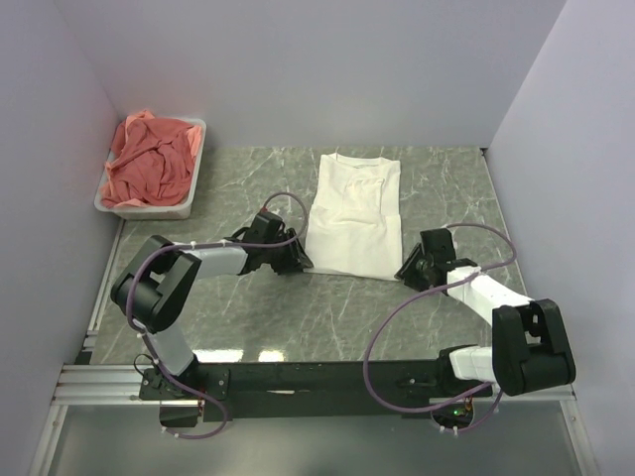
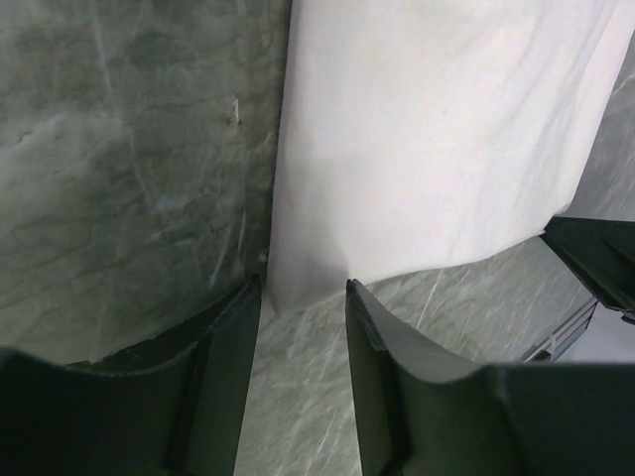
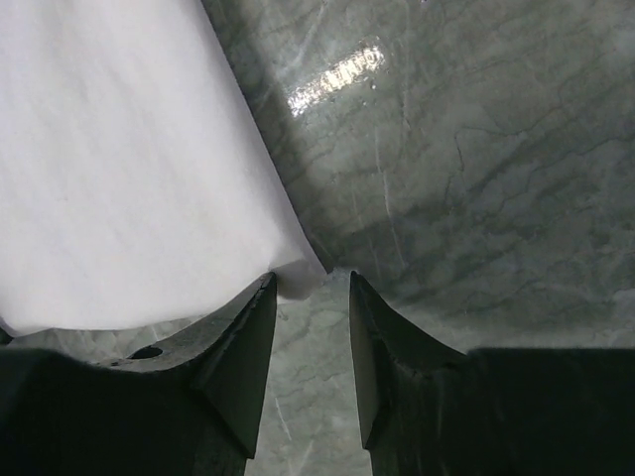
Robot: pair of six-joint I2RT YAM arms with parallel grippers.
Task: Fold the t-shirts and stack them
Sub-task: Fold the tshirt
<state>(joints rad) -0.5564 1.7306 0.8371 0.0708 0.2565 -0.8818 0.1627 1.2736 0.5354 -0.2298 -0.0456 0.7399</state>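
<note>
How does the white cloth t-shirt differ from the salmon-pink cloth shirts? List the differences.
The white cloth t-shirt lies flat, folded narrow; the salmon-pink cloth shirts are crumpled in a heap. The white one lies on the marbled green table; the pink ones fill the white plastic tub. Both are soft cloth.

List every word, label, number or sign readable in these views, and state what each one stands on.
None can be read in any view.
The white t-shirt shows only plain cloth, with no print facing up.
The pink t-shirts and the white tub that holds them carry no visible marking.
</note>
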